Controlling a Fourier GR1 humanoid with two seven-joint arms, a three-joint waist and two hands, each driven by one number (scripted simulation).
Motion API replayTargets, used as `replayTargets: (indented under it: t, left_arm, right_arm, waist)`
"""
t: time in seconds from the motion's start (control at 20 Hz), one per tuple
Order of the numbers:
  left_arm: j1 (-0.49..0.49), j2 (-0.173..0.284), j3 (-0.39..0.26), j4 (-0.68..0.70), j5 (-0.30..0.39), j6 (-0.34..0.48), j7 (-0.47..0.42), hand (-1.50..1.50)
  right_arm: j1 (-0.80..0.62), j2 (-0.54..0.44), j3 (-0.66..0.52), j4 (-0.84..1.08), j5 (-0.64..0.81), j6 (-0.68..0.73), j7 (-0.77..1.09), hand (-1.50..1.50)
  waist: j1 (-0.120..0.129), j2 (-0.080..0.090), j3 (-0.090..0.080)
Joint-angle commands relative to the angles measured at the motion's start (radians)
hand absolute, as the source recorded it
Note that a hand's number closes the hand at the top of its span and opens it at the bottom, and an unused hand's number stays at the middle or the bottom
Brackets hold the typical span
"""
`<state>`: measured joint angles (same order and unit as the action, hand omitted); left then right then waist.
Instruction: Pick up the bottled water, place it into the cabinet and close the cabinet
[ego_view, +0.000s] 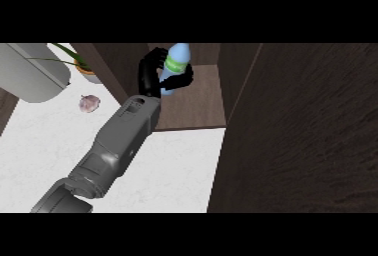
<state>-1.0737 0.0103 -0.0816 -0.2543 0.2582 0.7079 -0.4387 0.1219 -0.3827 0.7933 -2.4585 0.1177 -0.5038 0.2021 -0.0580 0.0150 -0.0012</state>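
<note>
The robot's left forearm (118, 145) rises from the lower left edge of the head view and crosses the white marbled tabletop (173, 167) on a slant towards the open cabinet (198, 107). On the near right of the fingers, a broad dark wooden panel (310, 135) fills that side of the view from top to bottom.

Left of the fingers and a little nearer, a small pale purplish bulb (89, 103) lies on the tabletop, well apart from the arm. Further left a large grey rounded object (29, 72) stands at the tabletop's far corner, with a potted plant (85, 67) just beside it, its green leaves arching over the grey object.

Beyond the wrist, the left hand (150, 80) reaches inside the cabinet's brown wooden compartment. Its black fingers (148, 62) are curled round the bottled water (176, 62), looping round the left side, while the thumb wraps the right. The pale blue bottle with its green label sits upright between them, within the cabinet opening and above the shelf floor. Whether its base touches the shelf cannot be told, as the hand hides it.
</note>
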Motion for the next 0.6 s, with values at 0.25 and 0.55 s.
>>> replayTargets:
  t: [0.25,0.55]
  left_arm:
    - [-0.025,0.015,-0.008,0.14,-0.055,0.061,-0.045,-1.5]
    - [-0.041,-0.01,-0.042,0.189,-0.085,0.129,0.015,-1.5]
  right_arm:
    - [0.071,-0.041,0.054,-0.084,0.019,0.013,-0.05,-1.5]
    - [0.046,-0.041,0.028,-0.061,0.005,0.019,-0.039,-1.5]
  waist:
    - [-0.026,0.006,0.001]
    - [-0.023,0.005,0.0]
